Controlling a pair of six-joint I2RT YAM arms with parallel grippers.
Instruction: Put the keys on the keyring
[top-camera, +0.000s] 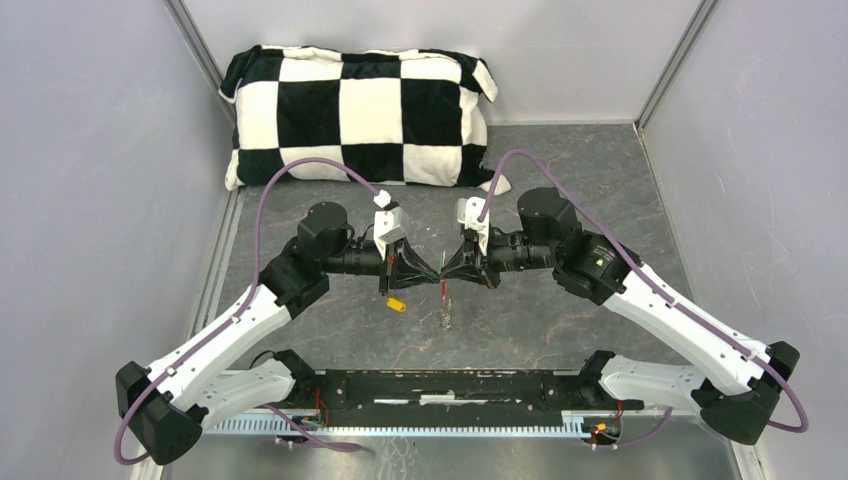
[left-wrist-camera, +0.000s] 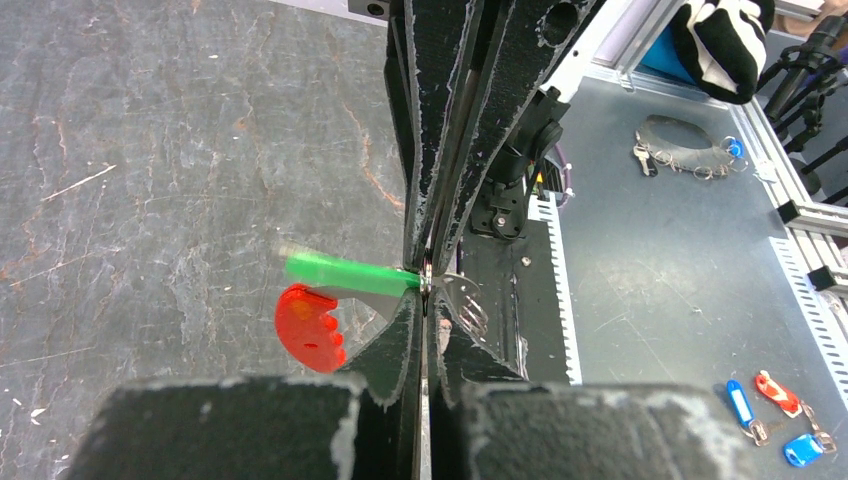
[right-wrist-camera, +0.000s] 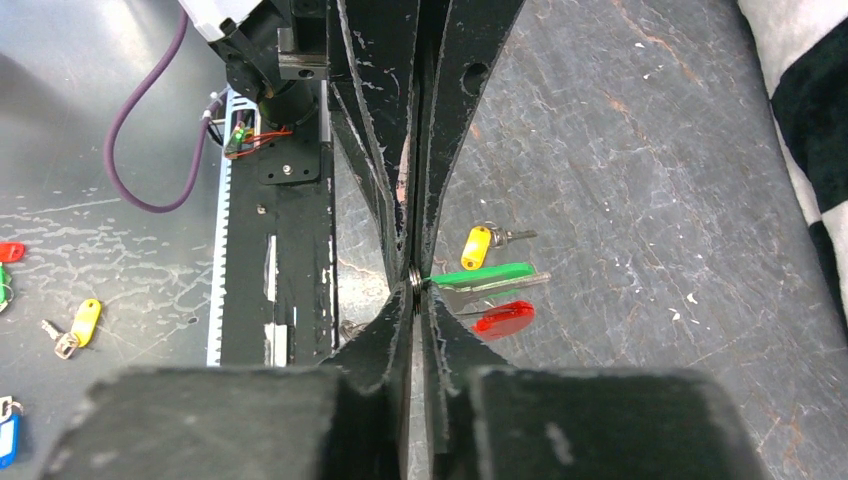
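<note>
Yellow key (top-camera: 397, 303) lies on open tabletop (top-camera: 600, 190) below mid-frame; just beyond, left gripper (top-camera: 432, 272) and right gripper (top-camera: 455, 270) meet, both clenched on the keyring (right-wrist-camera: 414, 278) with green key (right-wrist-camera: 485, 275) and red tag (right-wrist-camera: 503, 319); checkered pillow (top-camera: 360, 110) lines the upper edge

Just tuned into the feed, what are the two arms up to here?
The arms meet tip to tip above the table. The left gripper and right gripper both look pinched shut on the keyring at its metal loop, with the red tag and green key sticking out beside the fingers. Whether the green key is threaded on cannot be told. The yellow key lies loose on the table, untouched.
</note>
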